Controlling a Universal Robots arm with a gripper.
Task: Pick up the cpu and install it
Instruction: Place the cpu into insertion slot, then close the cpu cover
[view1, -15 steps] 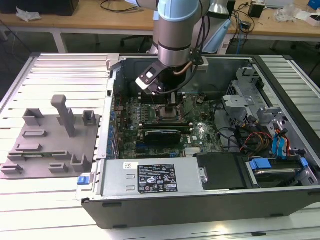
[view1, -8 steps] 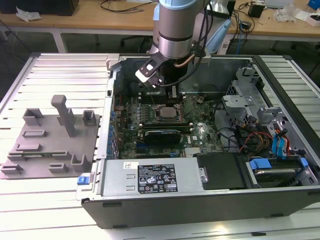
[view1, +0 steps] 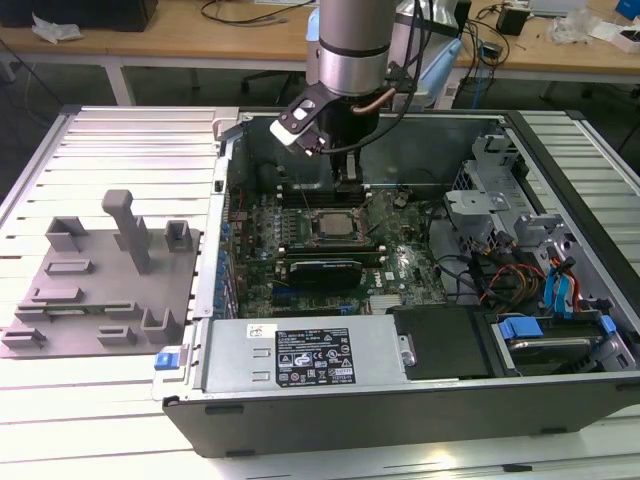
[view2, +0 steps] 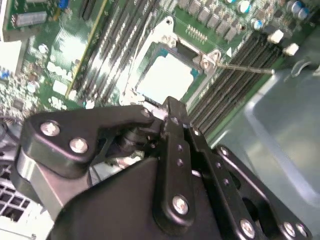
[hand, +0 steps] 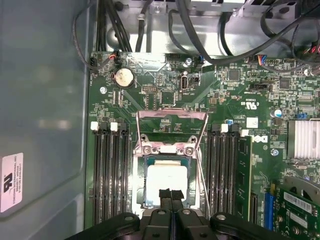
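The cpu (hand: 167, 181) is a pale silver square lying flat inside the dark socket on the green motherboard (hand: 235, 95); it also shows in the second wrist view (view2: 167, 75) and the exterior view (view1: 335, 227). The socket's metal load frame (hand: 172, 116) is swung open, away from the chip. My gripper (hand: 170, 194) hangs just above the cpu's near edge, its two black fingertips pressed together with nothing between them. In the second wrist view the gripper (view2: 170, 107) stands shut over the socket's edge. The exterior view has the gripper (view1: 347, 182) low inside the open computer case.
Memory slots (hand: 107, 175) flank the socket on both sides, and a thin metal lever (view2: 245, 69) sticks out beside it. A graphics card (view1: 322, 268) and power supply (view1: 300, 355) lie nearer the case front. A grey plastic plate with pegs (view1: 70, 300) rests at the exterior view's left.
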